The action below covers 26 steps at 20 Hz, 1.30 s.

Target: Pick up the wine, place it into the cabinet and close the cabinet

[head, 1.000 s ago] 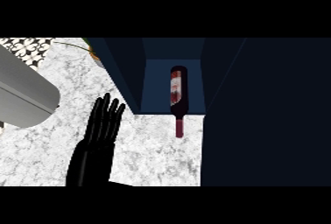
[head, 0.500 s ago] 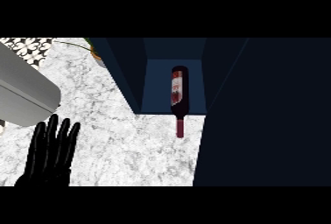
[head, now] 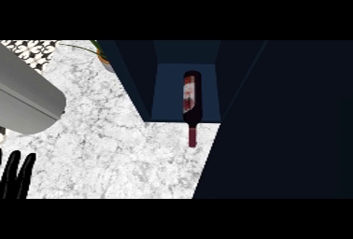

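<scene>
Head view. Straight, upright fingers of the left hand (head: 17, 175) showed at the lower left edge, released and holding nothing, resting over the marble counter (head: 117, 149); the right hand was out of view. Well apart from the hand, the wine bottle (head: 190, 100) lay on its side with its body inside the open dark-blue cabinet (head: 169, 88) and its neck projecting onto the counter. A dark cabinet door (head: 283, 121) filled the right side. A grey rounded object (head: 24, 100) stood at left, a plant (head: 96, 49) at top.
</scene>
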Each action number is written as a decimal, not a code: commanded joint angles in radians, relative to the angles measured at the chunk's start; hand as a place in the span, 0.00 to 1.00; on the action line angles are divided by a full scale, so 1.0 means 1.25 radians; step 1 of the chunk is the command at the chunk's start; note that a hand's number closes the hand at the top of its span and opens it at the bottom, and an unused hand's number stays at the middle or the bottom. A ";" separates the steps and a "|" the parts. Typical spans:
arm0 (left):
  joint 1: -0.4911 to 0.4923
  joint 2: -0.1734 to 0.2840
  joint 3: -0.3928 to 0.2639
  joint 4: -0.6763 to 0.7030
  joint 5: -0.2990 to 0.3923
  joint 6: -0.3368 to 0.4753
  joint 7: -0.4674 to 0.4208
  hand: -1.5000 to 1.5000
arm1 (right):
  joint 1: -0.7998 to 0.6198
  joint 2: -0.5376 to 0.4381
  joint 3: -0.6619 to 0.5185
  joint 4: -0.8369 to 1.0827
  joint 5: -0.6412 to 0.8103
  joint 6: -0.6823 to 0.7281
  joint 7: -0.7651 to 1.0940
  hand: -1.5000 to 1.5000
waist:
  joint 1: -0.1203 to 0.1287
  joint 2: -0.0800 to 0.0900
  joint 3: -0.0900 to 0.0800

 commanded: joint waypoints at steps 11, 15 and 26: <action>0.198 0.086 0.286 -0.020 0.147 -0.249 -0.011 0.00 | -0.377 0.063 0.249 0.192 0.303 -0.311 0.011 1.00 | 0.013 0.004 0.000; 0.246 0.094 0.375 -0.009 0.184 -0.347 -0.003 0.00 | -0.485 0.063 0.256 0.218 0.276 -0.428 0.087 1.00 | 0.011 0.002 0.001; 0.259 0.054 0.440 -0.008 0.213 -0.397 0.069 0.00 | -0.820 0.063 0.034 0.565 0.168 -0.471 0.015 1.00 | 0.009 0.006 0.001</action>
